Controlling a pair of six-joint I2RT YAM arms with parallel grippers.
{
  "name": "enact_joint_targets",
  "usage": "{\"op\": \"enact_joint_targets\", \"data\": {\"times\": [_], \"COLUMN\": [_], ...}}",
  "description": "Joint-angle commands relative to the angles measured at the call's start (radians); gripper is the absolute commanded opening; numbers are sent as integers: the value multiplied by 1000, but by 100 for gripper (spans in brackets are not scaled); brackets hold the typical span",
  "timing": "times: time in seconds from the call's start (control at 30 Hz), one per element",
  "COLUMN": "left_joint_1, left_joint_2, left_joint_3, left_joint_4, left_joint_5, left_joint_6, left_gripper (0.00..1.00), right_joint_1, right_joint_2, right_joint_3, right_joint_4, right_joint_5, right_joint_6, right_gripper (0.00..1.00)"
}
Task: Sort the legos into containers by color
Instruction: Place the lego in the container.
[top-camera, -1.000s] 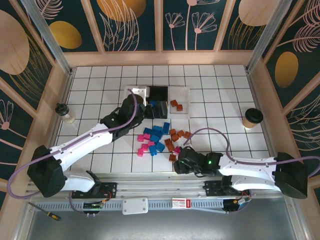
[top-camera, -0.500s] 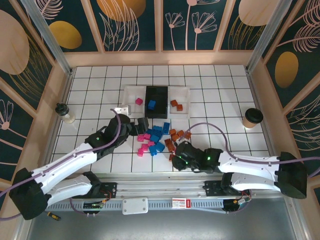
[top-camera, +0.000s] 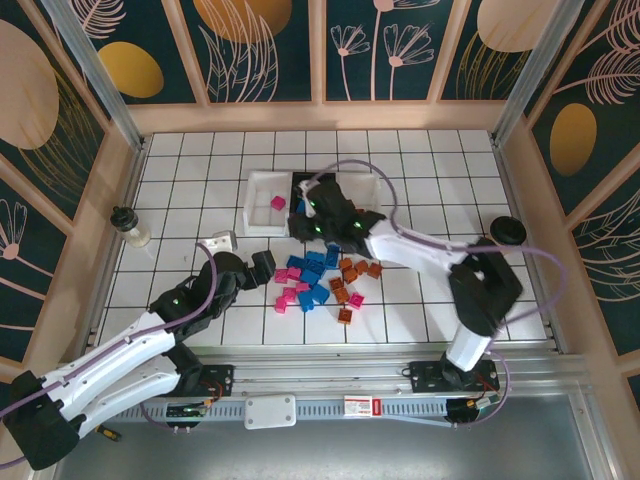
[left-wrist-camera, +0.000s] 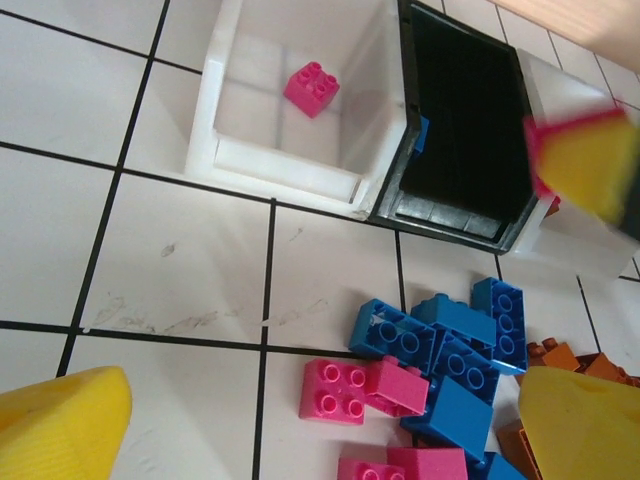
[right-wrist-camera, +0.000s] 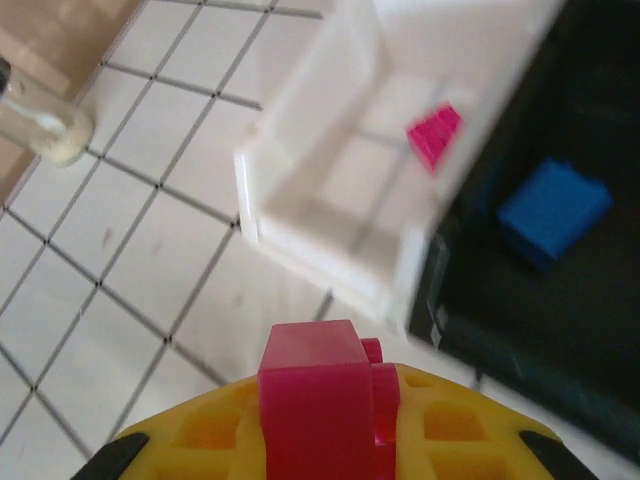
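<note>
- Top external view: R arm reaches up to the tray row at upper centre; right gripper (top-camera: 307, 214) sits about where the left shallow white plastic tray (top-camera: 262, 218) meets the shallow black plastic tray (top-camera: 299, 181). Can't tell which one it is over
- Right wrist view: jaws closed on a small magenta-pink plastic lego brick (right-wrist-camera: 318, 385) at bottom centre, pinched betw. ribbed yellow pads (right-wrist-camera: 460, 440)
- Same view: a loose pink brick (right-wrist-camera: 435, 135) lies inside the white tray at upper centre, and a blue brick (right-wrist-camera: 555, 210) in the black tray at right
- Top external view: left gripper (top-camera: 264, 267) is left of centre, just beside the left edge of the loose lego pile (top-camera: 312, 270); jaws wide open, nothing held
- Left wrist view: yellow fingertips (left-wrist-camera: 70, 425) in the lower corners, far apart; pink bricks (left-wrist-camera: 360, 385) and blue bricks (left-wrist-camera: 450, 345) on the tiles betw. them, orange-brown bricks (left-wrist-camera: 565, 358) at right edge
- Top external view: second white tray (top-camera: 368, 185) right of the black one, partly behind R arm
- Paper cup w/ dark lid (top-camera: 507, 229) at right and small white bottle w/ black cap (top-camera: 127, 225) at left, both well apart from the trays
</note>
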Motion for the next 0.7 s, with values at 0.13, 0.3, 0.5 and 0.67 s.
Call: {"op": "enact_joint_targets", "data": {"times": [0.13, 0.3, 0.5, 0.67], "left_joint_1": [4, 4, 4, 4], "left_joint_2": [0, 13, 35, 119], "left_joint_3": [-36, -35, -35, -14], "left_joint_4": [10, 20, 46, 40], "left_joint_5": [30, 52, 107, 238], "left_joint_6": [-37, -21, 10, 67], "left_gripper": [99, 99, 99, 85], "right_joint_1": [-28, -45, -49, -49], "right_joint_2": [301, 403, 317, 94], "right_joint_3": [359, 520, 491, 180], "right_joint_4": [-53, -91, -84, 20], "right_joint_5": [-35, -32, -33, -24], "right_joint_6": [-42, -45, -52, -32], "right_gripper": [21, 50, 58, 59]}}
